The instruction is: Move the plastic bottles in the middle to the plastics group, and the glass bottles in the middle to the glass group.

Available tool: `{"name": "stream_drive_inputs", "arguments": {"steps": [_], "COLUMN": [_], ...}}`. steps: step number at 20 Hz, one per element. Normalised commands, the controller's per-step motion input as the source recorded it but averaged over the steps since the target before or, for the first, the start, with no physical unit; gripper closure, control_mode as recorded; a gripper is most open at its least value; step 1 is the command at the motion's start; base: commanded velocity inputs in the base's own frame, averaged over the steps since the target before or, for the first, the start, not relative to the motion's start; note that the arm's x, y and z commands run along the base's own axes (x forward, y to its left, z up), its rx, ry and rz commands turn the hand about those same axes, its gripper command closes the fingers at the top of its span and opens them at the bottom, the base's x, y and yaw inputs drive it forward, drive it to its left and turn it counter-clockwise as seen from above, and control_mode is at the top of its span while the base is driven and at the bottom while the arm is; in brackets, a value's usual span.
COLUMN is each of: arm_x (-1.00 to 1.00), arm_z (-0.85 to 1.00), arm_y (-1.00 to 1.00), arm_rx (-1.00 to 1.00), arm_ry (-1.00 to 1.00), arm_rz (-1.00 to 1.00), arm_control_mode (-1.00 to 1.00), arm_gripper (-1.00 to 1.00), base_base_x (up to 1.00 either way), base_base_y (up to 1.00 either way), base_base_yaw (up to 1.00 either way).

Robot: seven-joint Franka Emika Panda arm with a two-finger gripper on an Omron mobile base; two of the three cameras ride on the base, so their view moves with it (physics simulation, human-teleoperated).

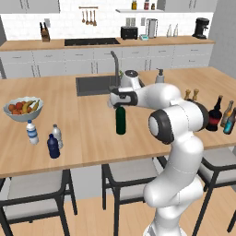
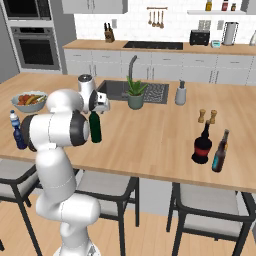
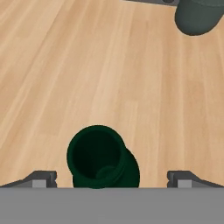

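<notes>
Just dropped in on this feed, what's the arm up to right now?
The arm has its gripper open and poised right over the top of the green wine bottle, which stands upright mid-counter; nothing is gripped yet. The squat black bottle already stands at the counter's right end beside the brown bottle and teal bottle. On the left, near the fruit bowl, the small clear greyish bottle stands with the blue-label bottle and navy bottle. The green bottle looks like the last one left.

Wine bottle [image 1: 120, 120] stands mid-counter [image 1: 87, 120] (before the sink [image 1: 94, 84]); plastics left, glass bottles right.
</notes>
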Motion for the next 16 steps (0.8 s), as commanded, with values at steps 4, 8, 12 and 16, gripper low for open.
{"name": "stream_drive_inputs", "arguments": {"steps": [4,8,12,16], "arm_x": [0.04,0.00,0.00,0.00], "arm_z": [0.00,0.00,0.00,0.00], "arm_y": [0.00,0.00,0.00,0.01], "arm_rx": [-0.01,0.00,0.00,0.00], "arm_ry": [-0.03,0.00,-0.09,-0.04], "arm_rz": [0.00,0.00,0.02,0.04], "arm_control_mode": [-1.00,-1.00,-1.00,-1.00], "arm_gripper": [-1.00,-1.00,-1.00,-1.00], "base_base_x": [0.00,0.00,0.00,0.00], "base_base_y": [0.00,0.00,0.00,0.00], "base_base_yaw": [0.00,0.00,0.00,0.00]}}
